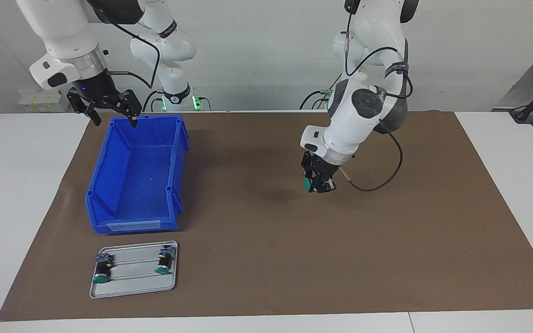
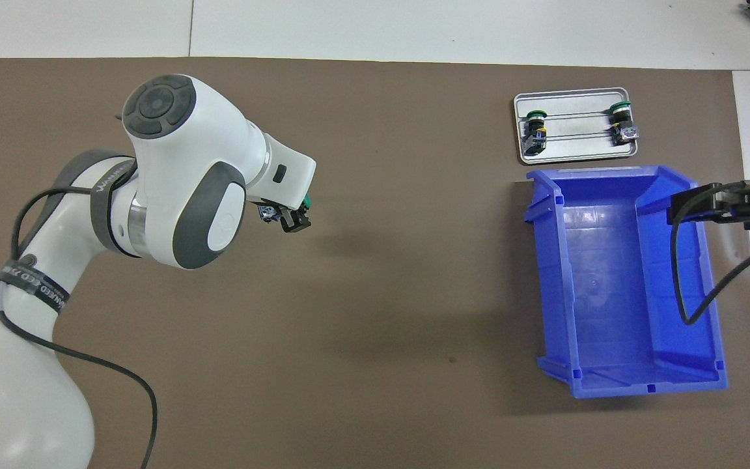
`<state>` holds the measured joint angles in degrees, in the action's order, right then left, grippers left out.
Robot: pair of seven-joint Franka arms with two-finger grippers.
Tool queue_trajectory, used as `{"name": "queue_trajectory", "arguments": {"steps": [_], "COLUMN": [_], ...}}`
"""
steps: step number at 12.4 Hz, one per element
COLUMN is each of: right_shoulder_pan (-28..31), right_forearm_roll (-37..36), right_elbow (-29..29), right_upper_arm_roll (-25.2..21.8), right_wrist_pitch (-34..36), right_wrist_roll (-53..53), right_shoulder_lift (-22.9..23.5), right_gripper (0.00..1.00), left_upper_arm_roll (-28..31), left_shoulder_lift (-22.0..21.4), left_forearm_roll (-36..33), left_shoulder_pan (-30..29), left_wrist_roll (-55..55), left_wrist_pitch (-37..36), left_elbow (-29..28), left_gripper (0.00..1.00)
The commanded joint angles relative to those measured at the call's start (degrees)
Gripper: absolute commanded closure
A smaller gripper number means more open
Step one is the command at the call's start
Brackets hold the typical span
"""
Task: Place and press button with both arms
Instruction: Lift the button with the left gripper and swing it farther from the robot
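Brown mat (image 1: 266, 259) on white table. Left gripper (image 1: 320, 183) in the air over mid-mat, clamped on the button (image 1: 307, 184), green cap facing the bin's side. Right gripper (image 1: 109, 107) waits over the blue bin, jaws spread, holding nothing. Tray (image 1: 132, 287) with two more switches sits just beside the bin, farther from the robots.

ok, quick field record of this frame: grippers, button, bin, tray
left gripper: shut on the button, raised over the mat
button: green cap, held off the mat
right gripper: open, waiting over the bin
bin: blue, nothing seen inside
tray: beside the bin, farther from the robots; holds two spare buttons
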<state>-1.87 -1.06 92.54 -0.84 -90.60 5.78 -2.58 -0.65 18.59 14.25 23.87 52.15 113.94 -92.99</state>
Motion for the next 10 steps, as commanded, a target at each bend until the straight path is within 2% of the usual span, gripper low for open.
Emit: {"name": "queue_trajectory", "arguments": {"steps": [1,7,10], "right_shoulder_pan": [0.7,0.8,0.4], "right_forearm_roll": [1.1,1.1,1.1], "right_elbow": [1.3,1.4,1.3], "right_upper_arm_roll": [0.3,0.4,0.4], "right_wrist_pitch": [0.0,0.1,0.1], "right_wrist_roll": [0.6,0.6,0.6], "right_shoulder_lift": [-1.4,-1.4,-1.4], "right_gripper": [0.00,0.00,0.00], "left_upper_arm_roll": [-0.4,-0.3,-0.1], "left_shoulder_lift": [-1.4,-3.7,-6.6], "left_forearm_roll": [4.6,18.3,25.6], "left_shoulder_pan": [-3.9,-13.3,-16.2], "left_wrist_roll": [6.3,22.0,31.3], "left_wrist_pitch": [-3.6,-6.3,-5.1], "left_elbow": [0.4,-2.5,-9.3], "left_gripper": [1.00,0.99,0.97]}}
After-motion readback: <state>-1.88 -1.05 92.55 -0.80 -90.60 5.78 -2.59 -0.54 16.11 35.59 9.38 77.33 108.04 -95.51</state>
